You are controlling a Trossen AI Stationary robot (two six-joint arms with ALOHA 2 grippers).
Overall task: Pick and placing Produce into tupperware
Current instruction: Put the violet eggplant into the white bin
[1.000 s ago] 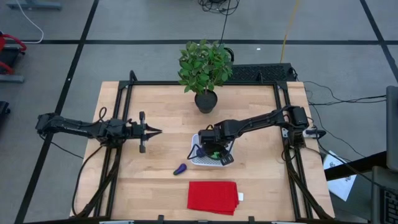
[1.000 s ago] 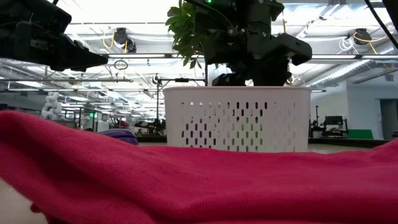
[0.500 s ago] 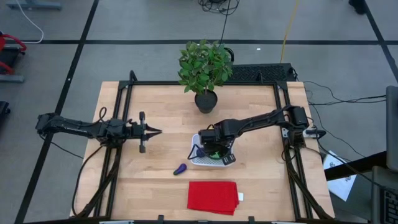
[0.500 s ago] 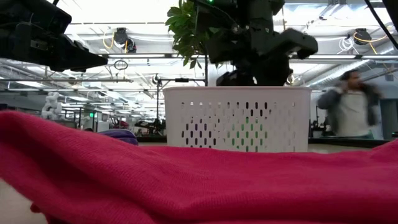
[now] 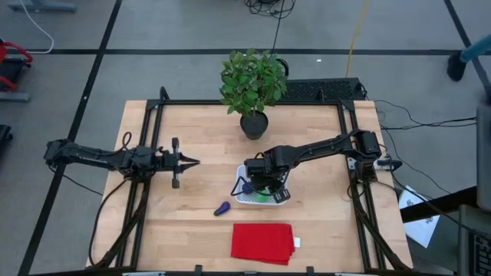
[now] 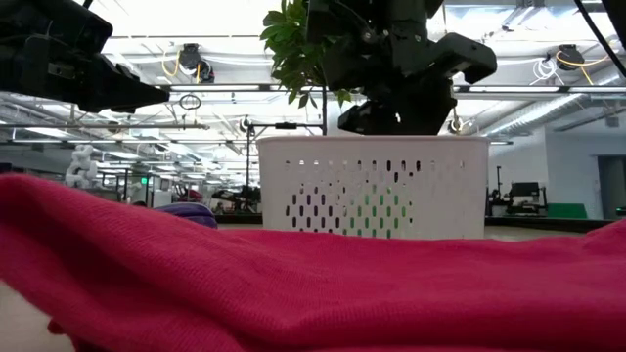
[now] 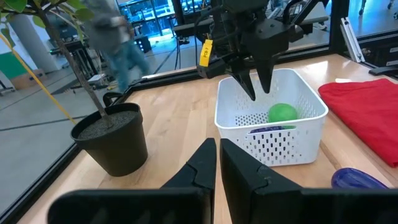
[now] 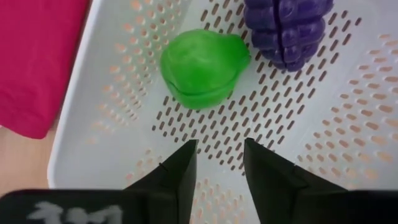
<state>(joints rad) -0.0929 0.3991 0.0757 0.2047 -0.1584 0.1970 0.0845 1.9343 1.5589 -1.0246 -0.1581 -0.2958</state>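
Pale wooden planks form the table (image 5: 199,195), framed by black rails, with a grey floor around it. Over its middle the right gripper (image 8: 217,163) hangs just above the small white rectangular perforated plastic tupperware (image 5: 258,192), its two dark fingers (image 7: 265,79) parted with nothing between them. Below them, inside the container, lie a bright green round toy piece of produce (image 8: 203,66) and, just beside it, a dark purple ridged roundish piece (image 8: 288,29). A dark purple elongated piece (image 5: 222,208) rests on the bare wood near the tupperware, on the left arm's side. Nearer the table's front edge lies a flat red cloth (image 5: 263,242). A leafy green plant in a black pot (image 5: 252,87) stands at the far side. Well apart to the left, the left gripper (image 5: 192,162) waits above the table, fingers closed together and empty.
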